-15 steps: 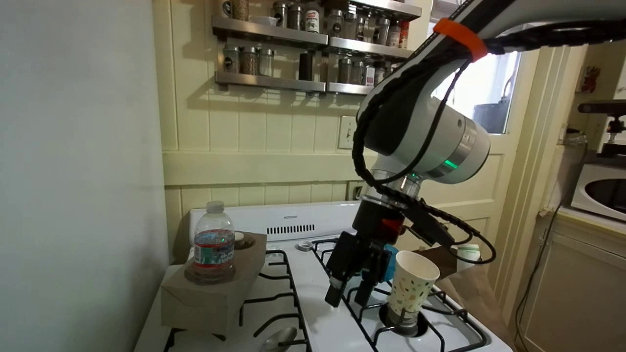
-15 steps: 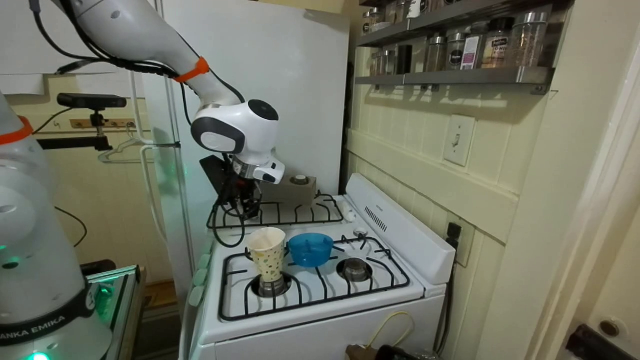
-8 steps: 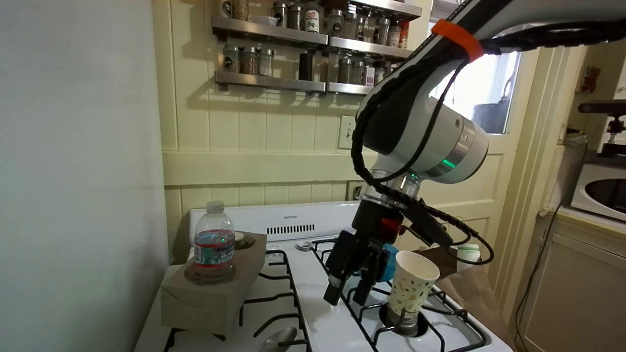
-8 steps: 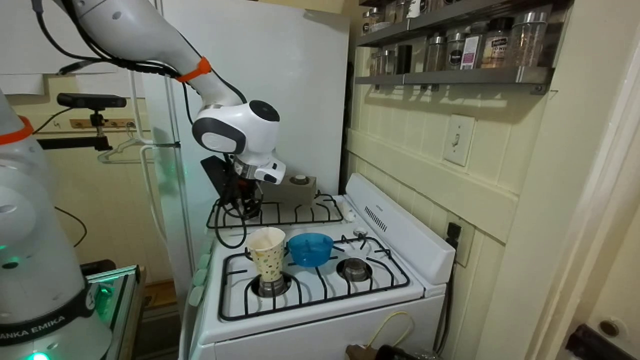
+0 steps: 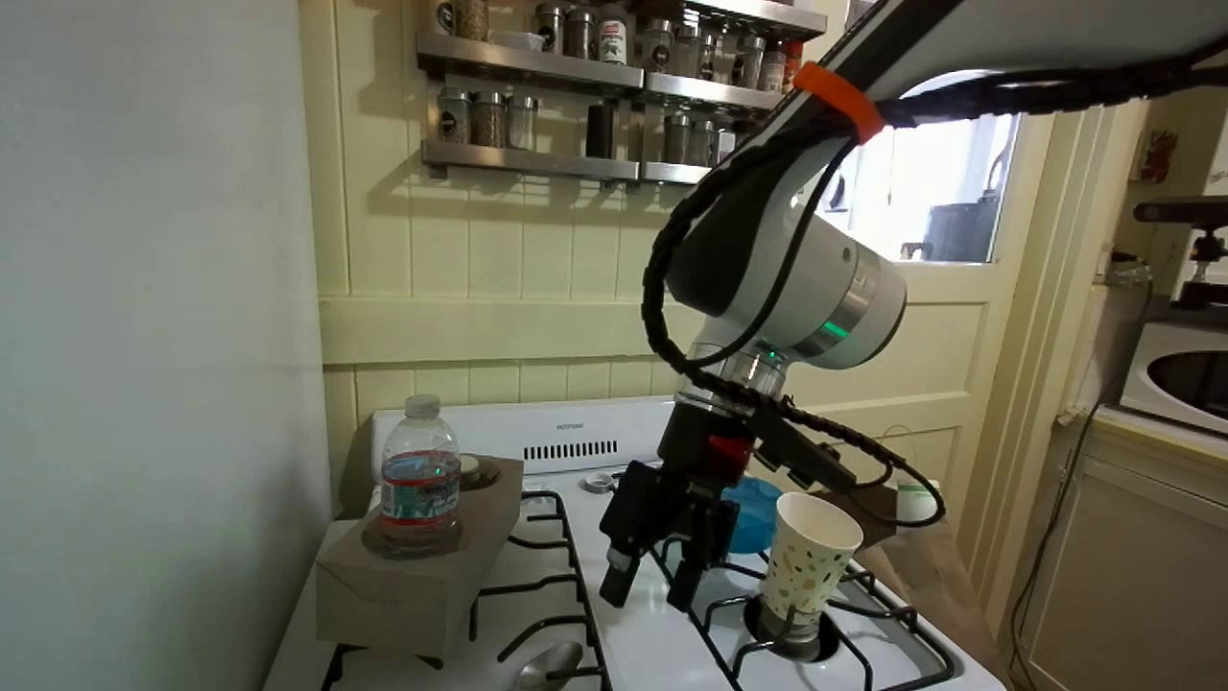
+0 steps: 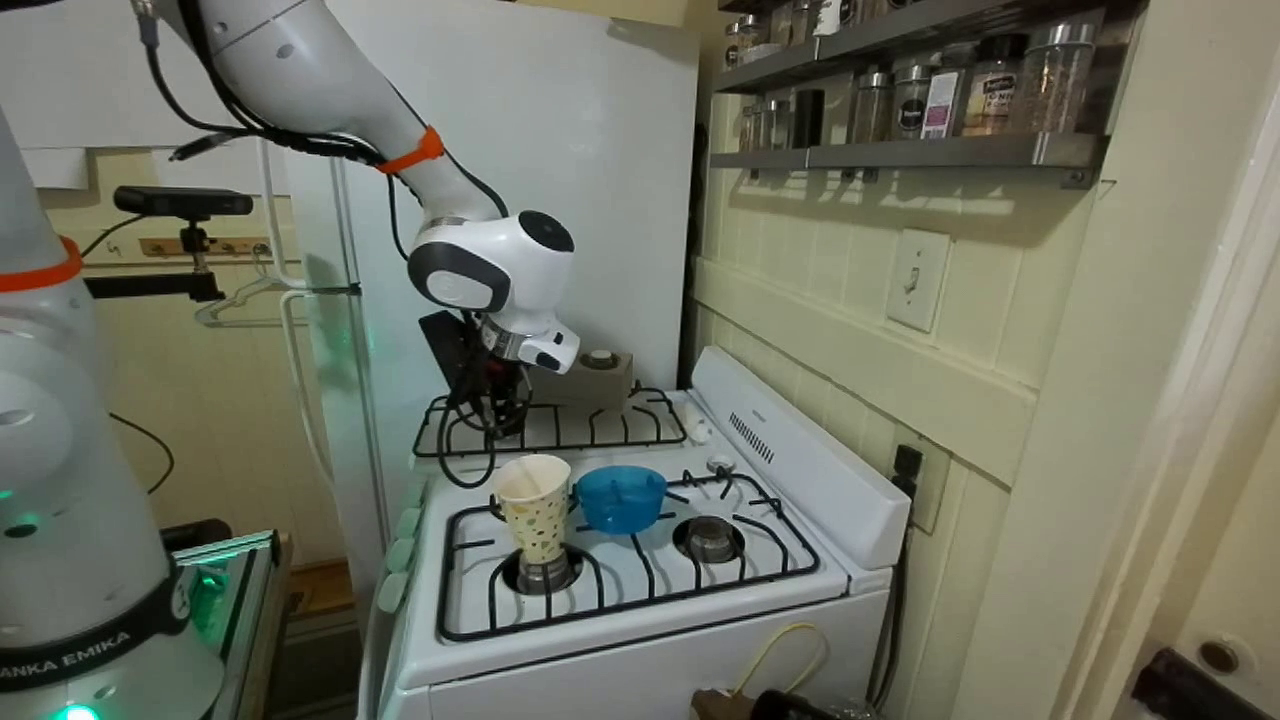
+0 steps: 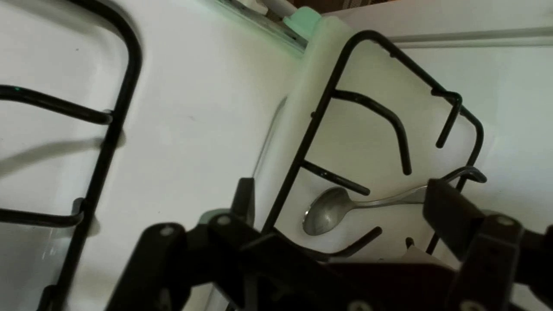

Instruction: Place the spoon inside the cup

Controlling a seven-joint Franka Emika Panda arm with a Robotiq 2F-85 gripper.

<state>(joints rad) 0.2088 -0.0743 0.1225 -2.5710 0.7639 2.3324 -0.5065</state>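
The metal spoon (image 5: 550,664) lies on the stove's left side by a burner grate in an exterior view. In the wrist view the spoon (image 7: 327,211) has its bowl between grate prongs; its handle runs right, partly hidden behind a finger (image 7: 451,211). My gripper (image 5: 652,589) is open and empty, above the strip between the two grates, apart from the spoon and the cup. In the wrist view the gripper (image 7: 343,196) has its jaws wide apart. The cream-white cup (image 5: 809,561) with a speckled print stands upright over a burner; it also shows in an exterior view (image 6: 537,505).
A water bottle (image 5: 420,494) stands on a cardboard box (image 5: 384,600) beside the spoon's grate. A blue bowl (image 6: 620,500) sits next to the cup. Raised black grates (image 6: 640,575) cover the burners. The stove's back panel (image 6: 800,450) and the tall fridge side (image 5: 153,384) bound the area.
The arm and open gripper have moved left in an exterior view, away from the cup and toward the spoon's side, mostly in the last half second. Spoon, cup and bowl have not moved.
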